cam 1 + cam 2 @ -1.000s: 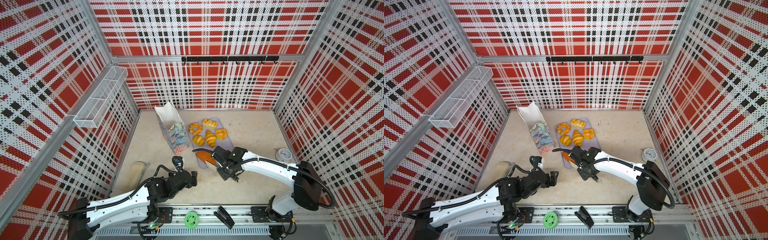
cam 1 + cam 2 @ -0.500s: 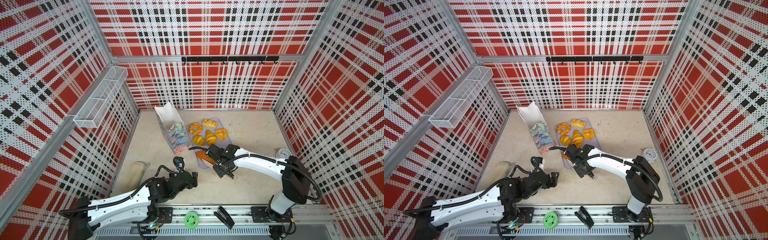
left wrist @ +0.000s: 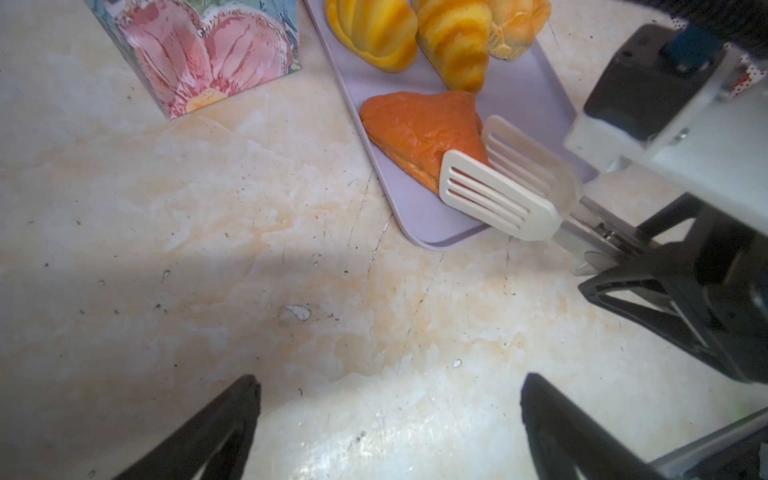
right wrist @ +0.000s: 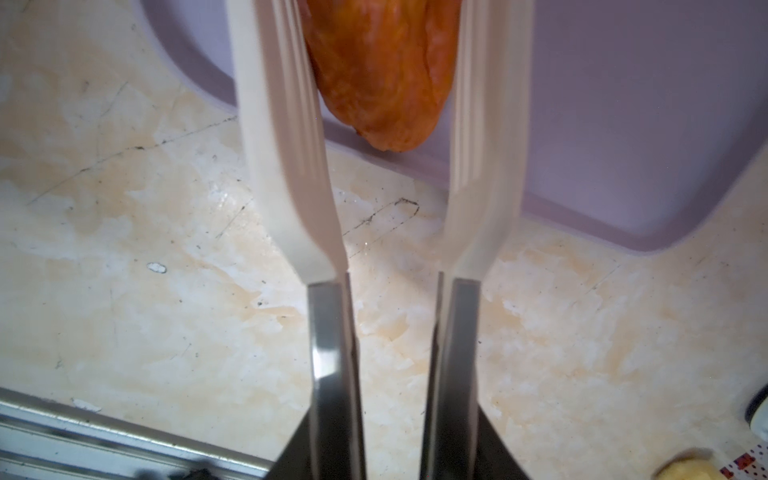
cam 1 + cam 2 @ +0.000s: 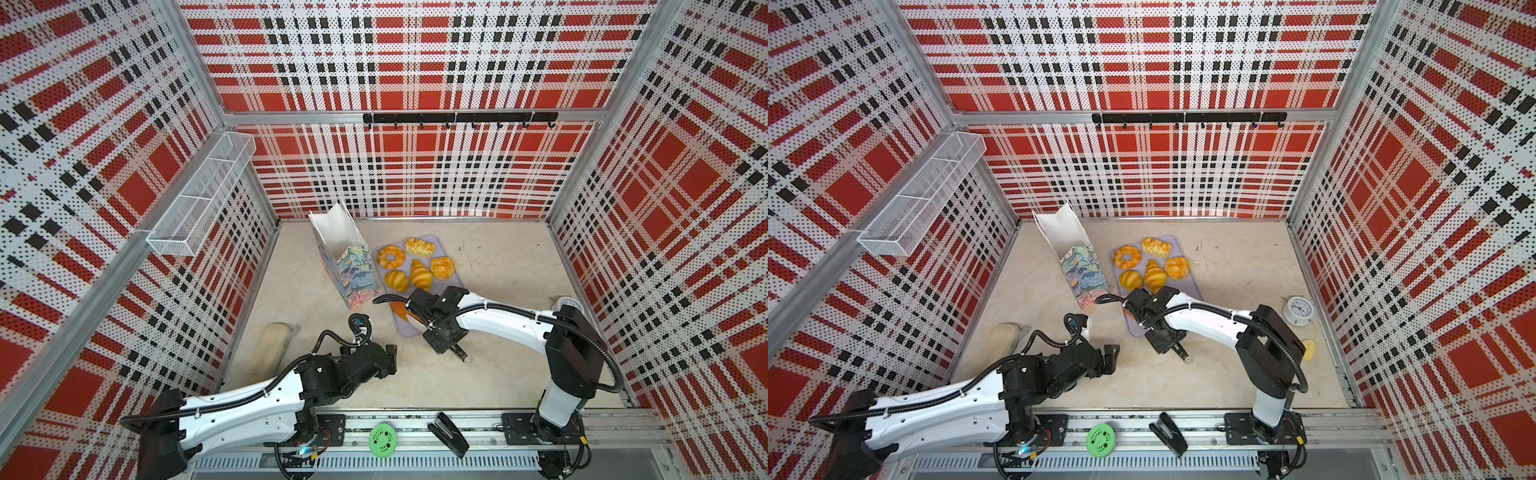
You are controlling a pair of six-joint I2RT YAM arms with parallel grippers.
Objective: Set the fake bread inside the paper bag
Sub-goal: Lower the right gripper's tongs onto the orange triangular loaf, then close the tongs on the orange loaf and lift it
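The paper bag [image 5: 345, 266] [image 5: 1084, 274] [image 3: 208, 54] stands upright and open-topped left of a lilac tray [image 5: 453, 286] [image 3: 419, 216] [image 4: 623, 124]. Several golden pieces of fake bread lie on the tray, among them a ring doughnut [image 5: 390, 257] and a croissant [image 5: 420, 274]. An orange-brown triangle [image 5: 400, 311] [image 3: 419, 129] [image 4: 382, 70] rests at the tray's near end. My right gripper [image 5: 441, 337] [image 4: 392, 415] is shut on white slotted tongs [image 3: 494, 195] [image 4: 286, 166]. The tong blades press in on either side of the triangle's corner. My left gripper [image 5: 390, 357] [image 5: 1113, 355] [image 3: 390, 382] hovers open over bare table, holding nothing.
A small clock [image 5: 1298, 309] and a yellow piece [image 5: 1308, 349] lie by the right wall. A beige loaf shape [image 5: 272, 345] lies near the left wall. A stapler [image 5: 449, 434] and a green disc [image 5: 382, 436] sit on the front rail. A wire basket [image 5: 199, 208] hangs on the left wall.
The right arm has drawn in leftward over the tray's near end, and the tong blades have closed in on the orange-brown triangle. The left arm has not moved.
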